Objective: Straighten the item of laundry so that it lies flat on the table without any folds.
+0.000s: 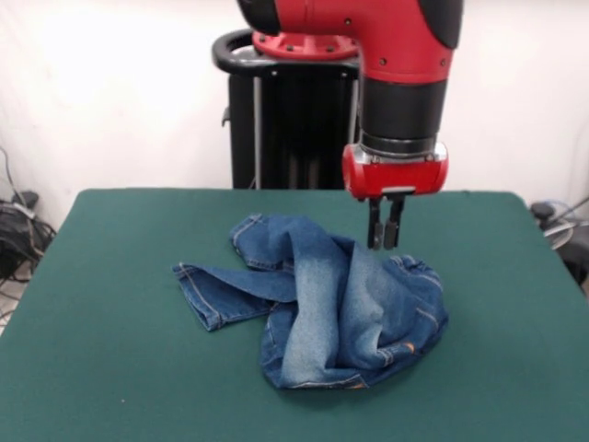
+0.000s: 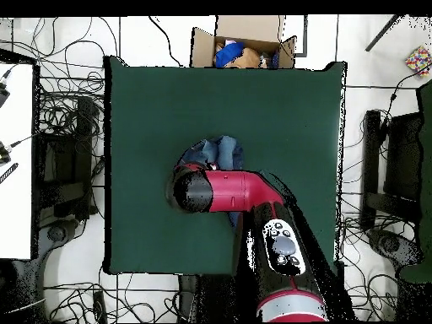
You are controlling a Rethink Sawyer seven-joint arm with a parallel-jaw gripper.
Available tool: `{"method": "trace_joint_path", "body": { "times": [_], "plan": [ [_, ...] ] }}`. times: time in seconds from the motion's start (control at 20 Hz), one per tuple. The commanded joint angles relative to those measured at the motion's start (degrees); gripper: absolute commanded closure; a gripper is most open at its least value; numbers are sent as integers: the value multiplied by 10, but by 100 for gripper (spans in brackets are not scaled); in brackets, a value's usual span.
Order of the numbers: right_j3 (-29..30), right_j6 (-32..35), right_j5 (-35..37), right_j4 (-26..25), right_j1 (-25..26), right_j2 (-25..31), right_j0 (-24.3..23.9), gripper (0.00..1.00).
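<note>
**Crumpled jeans beneath a hovering gripper on a green table**

A large rectangular table with a dark green felt-like top [image 1: 101, 368] is filling most of the front view, standing before a plain white wall. Tangled black cables [image 2: 72, 118] are lying on the pale floor around the table in the overhead view, and an open cardboard box holding coloured items [image 2: 245, 46] is sitting just beyond the table's 12 o'clock edge there.

The small pair of blue denim jeans with faded pale patches and orange stitching [image 1: 322, 304] is lying bunched near the table's centre, slightly toward 3 o'clock in the front view. One leg is reaching out flat toward 9 o'clock, while the rest is heaped in overlapping folds.

The red and black arm's gripper [image 1: 386, 241] is hanging over the heap's 1 o'clock edge. Its two dark fingers are pointing straight down, drawn close together with only a thin slit between them, clasping nothing. Whether the tips are touching the denim cannot be told.

In the overhead view the arm's red body [image 2: 224, 190] is covering the gripper and most of the jeans, leaving only a blue fringe showing at its 12 o'clock side. The waistband is hard to make out among the folds.
</note>
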Motion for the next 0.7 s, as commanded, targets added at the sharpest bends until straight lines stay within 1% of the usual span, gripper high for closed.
{"method": "trace_joint_path", "body": {
  "times": [0.05,0.1,0.15,0.35,0.45,0.5,0.7],
  "plan": [
    [21,38,3,-23,5,25,2,100],
    [26,30,0,-21,6,39,-11,100],
    [31,21,-3,-19,8,53,-24,0],
    [15,15,40,-19,2,36,-12,0],
    [14,14,54,-19,5,30,-16,0],
    [15,13,55,-22,10,25,-18,0],
    [17,1,22,-41,43,25,-42,0]
  ]
}}
